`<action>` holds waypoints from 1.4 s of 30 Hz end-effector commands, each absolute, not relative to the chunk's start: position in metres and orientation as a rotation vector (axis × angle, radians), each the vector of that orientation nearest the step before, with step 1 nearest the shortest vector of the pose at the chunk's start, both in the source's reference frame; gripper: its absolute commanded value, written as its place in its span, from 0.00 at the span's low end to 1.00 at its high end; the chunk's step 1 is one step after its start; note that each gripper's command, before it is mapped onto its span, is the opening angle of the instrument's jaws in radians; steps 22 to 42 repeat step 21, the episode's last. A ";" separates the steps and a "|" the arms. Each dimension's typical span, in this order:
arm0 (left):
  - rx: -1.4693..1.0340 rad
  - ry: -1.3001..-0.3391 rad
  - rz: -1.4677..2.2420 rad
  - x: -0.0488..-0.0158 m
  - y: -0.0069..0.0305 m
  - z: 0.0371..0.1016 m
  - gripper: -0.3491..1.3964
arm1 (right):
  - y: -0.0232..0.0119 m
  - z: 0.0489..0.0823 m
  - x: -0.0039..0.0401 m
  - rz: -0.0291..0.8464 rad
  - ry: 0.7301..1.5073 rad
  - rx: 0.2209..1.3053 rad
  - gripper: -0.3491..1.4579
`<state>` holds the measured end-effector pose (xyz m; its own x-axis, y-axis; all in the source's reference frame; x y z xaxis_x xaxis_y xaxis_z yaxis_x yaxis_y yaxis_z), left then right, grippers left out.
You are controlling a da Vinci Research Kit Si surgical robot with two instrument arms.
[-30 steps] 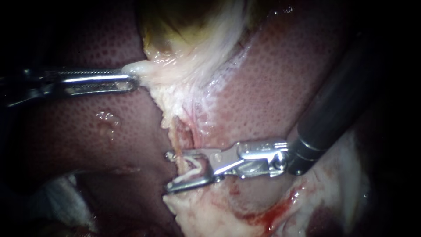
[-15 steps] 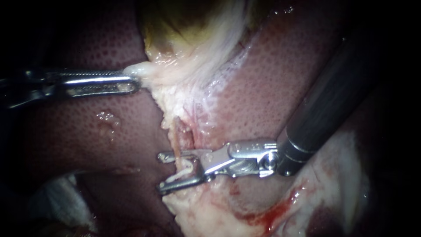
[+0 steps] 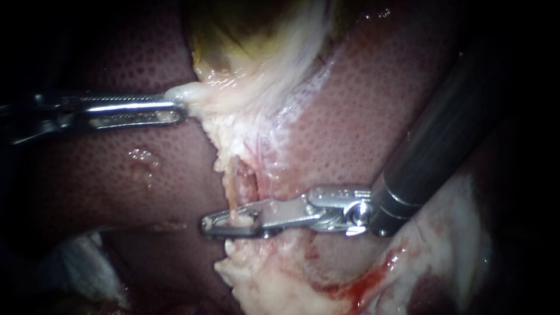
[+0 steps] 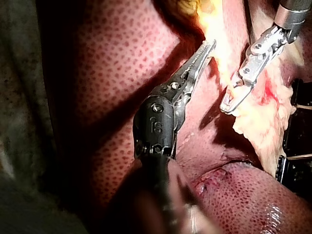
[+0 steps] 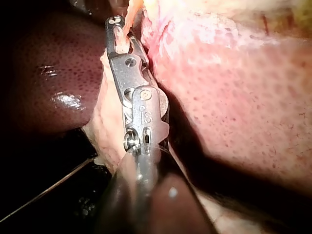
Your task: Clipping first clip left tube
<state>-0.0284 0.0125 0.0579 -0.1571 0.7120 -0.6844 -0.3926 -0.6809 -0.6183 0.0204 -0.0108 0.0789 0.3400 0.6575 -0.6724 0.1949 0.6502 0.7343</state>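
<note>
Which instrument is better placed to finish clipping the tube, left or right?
Right. The right instrument has its jaws shut on the tube; the left instrument grips pale tissue farther up, away from it.

A stretch of bare liver [image 3: 99, 175] is left open between the left instrument [image 3: 179, 109] and the right instrument [image 3: 207, 224]. The tube [image 3: 234, 186] is hemmed in by pale tissue [image 3: 233, 122], and the right instrument's dark shaft [image 3: 437, 140] comes in from the upper right.

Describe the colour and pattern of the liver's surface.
The liver is reddish-pink, speckled all over with fine darker dots. It shows best in the left wrist view.
</note>
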 end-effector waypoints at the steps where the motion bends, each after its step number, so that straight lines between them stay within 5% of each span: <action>1: -1.368 -0.384 1.913 -0.0284 0.0125 0.0579 0.00 | -0.0107 0.0789 0.0202 0.350 1.215 0.852 0.00; 42: -1.368 -0.385 1.913 -0.0283 0.0125 0.0580 0.00 | -0.0109 0.0791 0.0201 0.348 1.197 0.867 0.00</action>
